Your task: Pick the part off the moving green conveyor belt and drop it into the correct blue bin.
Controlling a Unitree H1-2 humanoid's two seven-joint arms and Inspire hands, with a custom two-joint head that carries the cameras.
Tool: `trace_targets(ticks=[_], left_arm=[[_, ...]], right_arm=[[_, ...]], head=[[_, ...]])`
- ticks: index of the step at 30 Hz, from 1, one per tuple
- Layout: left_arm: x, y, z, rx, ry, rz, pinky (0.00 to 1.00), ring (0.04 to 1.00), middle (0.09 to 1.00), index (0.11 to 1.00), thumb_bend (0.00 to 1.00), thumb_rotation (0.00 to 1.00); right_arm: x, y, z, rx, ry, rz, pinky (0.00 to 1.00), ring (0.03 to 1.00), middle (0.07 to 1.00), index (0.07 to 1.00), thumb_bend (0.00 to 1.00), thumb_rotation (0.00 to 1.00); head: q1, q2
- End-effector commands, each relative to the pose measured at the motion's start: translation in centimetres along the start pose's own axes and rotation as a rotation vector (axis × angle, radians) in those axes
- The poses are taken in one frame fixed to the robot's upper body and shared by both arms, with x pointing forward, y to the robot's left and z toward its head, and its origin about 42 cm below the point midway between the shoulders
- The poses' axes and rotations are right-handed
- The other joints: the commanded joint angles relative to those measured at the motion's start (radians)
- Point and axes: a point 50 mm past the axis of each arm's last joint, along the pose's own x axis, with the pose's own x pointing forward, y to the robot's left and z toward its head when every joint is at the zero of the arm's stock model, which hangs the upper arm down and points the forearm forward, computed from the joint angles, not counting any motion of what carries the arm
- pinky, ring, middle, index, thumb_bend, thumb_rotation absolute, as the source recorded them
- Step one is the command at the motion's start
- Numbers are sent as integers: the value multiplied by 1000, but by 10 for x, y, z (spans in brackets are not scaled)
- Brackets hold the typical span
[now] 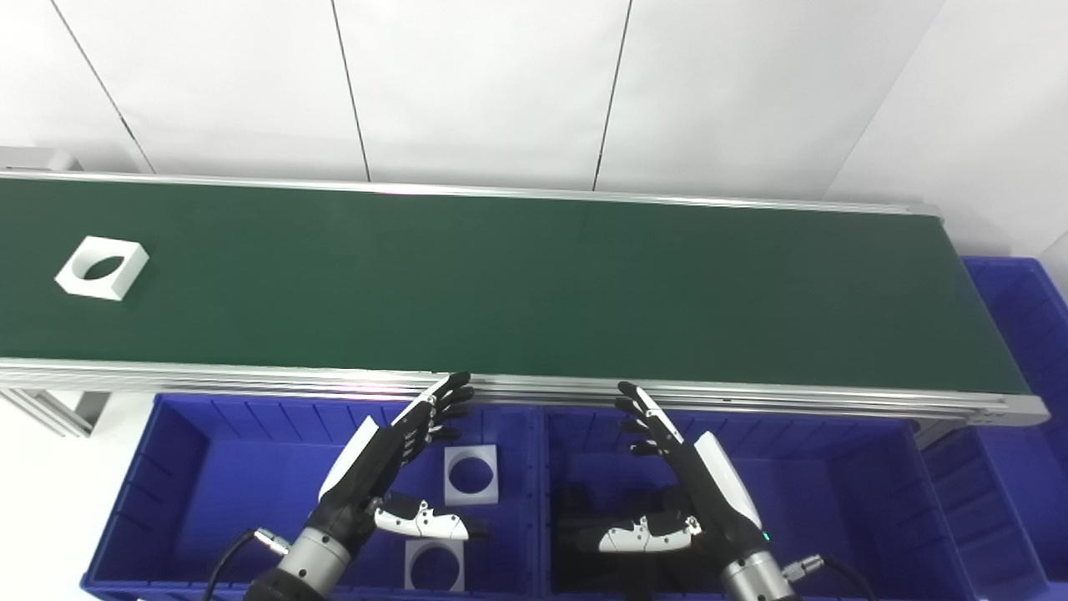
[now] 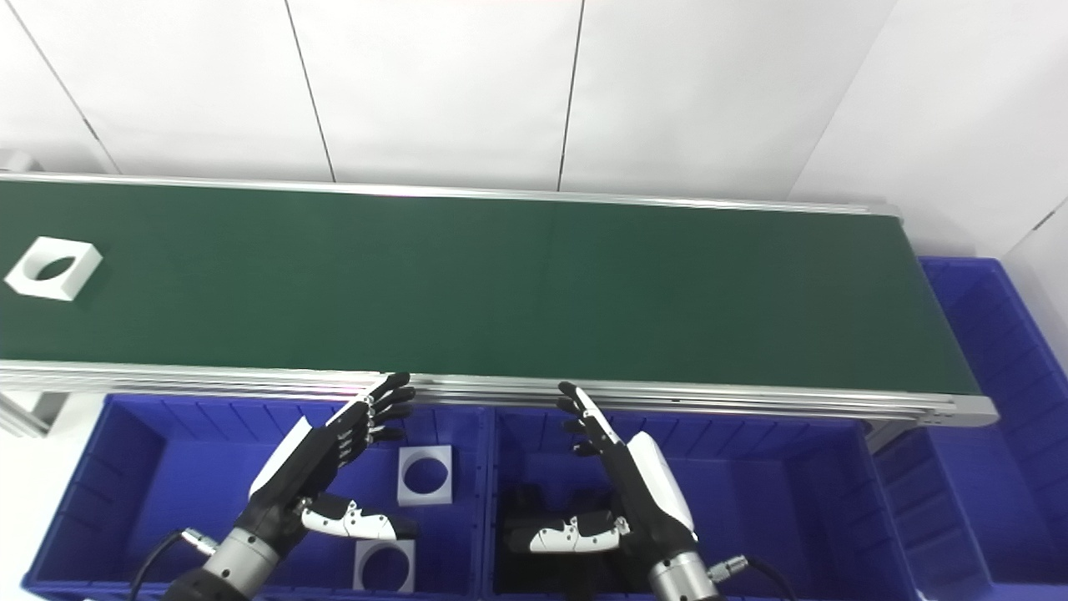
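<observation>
A white square part with a round hole (image 1: 102, 267) lies on the green conveyor belt (image 1: 534, 284) at its far left. My left hand (image 1: 392, 467) is open and empty, held over the left blue bin (image 1: 183, 467) below the belt's near rail. My right hand (image 1: 680, 484) is open and empty over the right blue bin (image 1: 834, 492). Both hands are far to the right of the part. Two matching white parts lie in the left bin, one (image 1: 471, 474) beside my left hand and one (image 1: 434, 566) below its thumb.
The belt's aluminium near rail (image 1: 534, 388) runs between the belt and the bins. A third blue bin (image 1: 1022, 334) stands past the belt's right end. White wall panels stand behind the belt. Dark parts lie in the right bin (image 1: 576, 509), partly hidden.
</observation>
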Motion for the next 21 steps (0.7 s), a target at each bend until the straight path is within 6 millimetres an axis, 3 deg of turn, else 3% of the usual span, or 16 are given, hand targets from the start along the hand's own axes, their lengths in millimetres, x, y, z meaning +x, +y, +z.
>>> trace_targets(ticks=[1, 21], left_arm=[[4, 4, 9, 5, -48, 7, 805, 878, 908, 926, 803, 118], [4, 5, 9, 13, -52, 8, 797, 878, 909, 929, 801, 122]], right_arm=[[2, -4, 10, 2, -82, -23, 735, 854, 913, 968, 851, 136], [3, -3, 11, 0, -73, -20, 735, 853, 912, 966, 845, 151]], head=[[0, -1], [-4, -1]])
